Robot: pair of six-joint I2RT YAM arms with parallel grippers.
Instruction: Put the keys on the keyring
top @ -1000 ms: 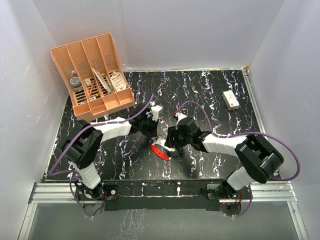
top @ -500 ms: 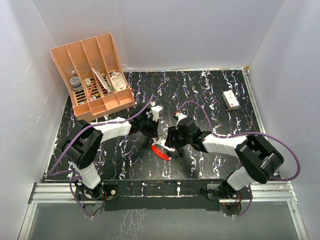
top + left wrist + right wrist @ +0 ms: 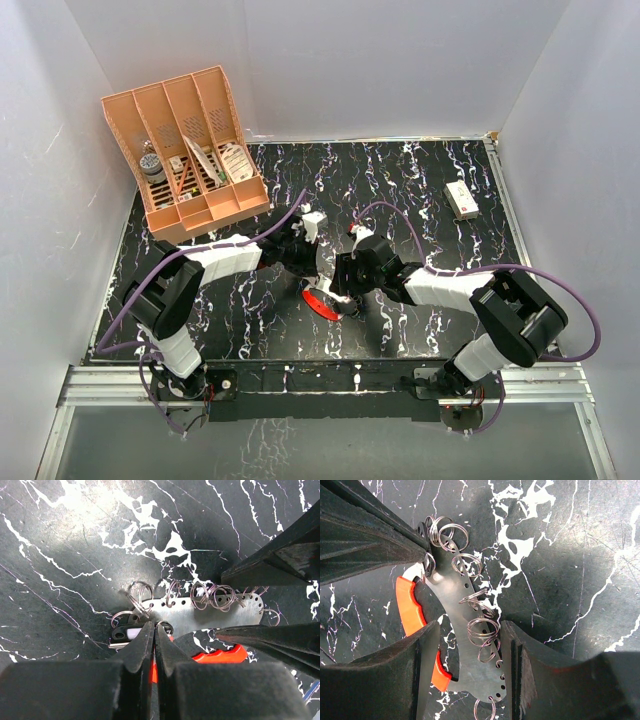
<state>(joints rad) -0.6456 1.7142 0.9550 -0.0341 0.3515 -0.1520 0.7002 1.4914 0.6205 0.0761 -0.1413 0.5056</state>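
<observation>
Close view from the right wrist: the right gripper (image 3: 470,627) has its jaws apart, one on each side of the keyring (image 3: 455,610), and both pads seem to press its edges. The keyring is a flat, curved grey metal plate with a row of small holes along its rim. Thin wire split rings (image 3: 482,630) hang through several of the holes. A thick bright red crescent (image 3: 407,607) runs along one side and passes under one finger. Just past these jaws, the dark tip of the left gripper (image 3: 422,550) meets the plate's far end.

Close view from the left wrist: the left gripper (image 3: 154,630) has its jaws pressed together into one thin point. The point rests at the near edge of the same plate (image 3: 200,615). It is unclear whether the point nips a ring. Just beside that point lie the keys (image 3: 125,631), one tiny flat dark piece with a pale middle, which the other wrist view does not show clearly. Beyond the point, the split rings stand in a row.

View from above: this shows the red crescent (image 3: 322,302) and the pale plate beside it, pinned between the two meeting grippers on a black marbled table (image 3: 420,190); the rings are too small to make out. Well beyond the left jaws stands an orange slotted rack (image 3: 185,150). Well beyond the right jaws lies a small white box (image 3: 461,200).
</observation>
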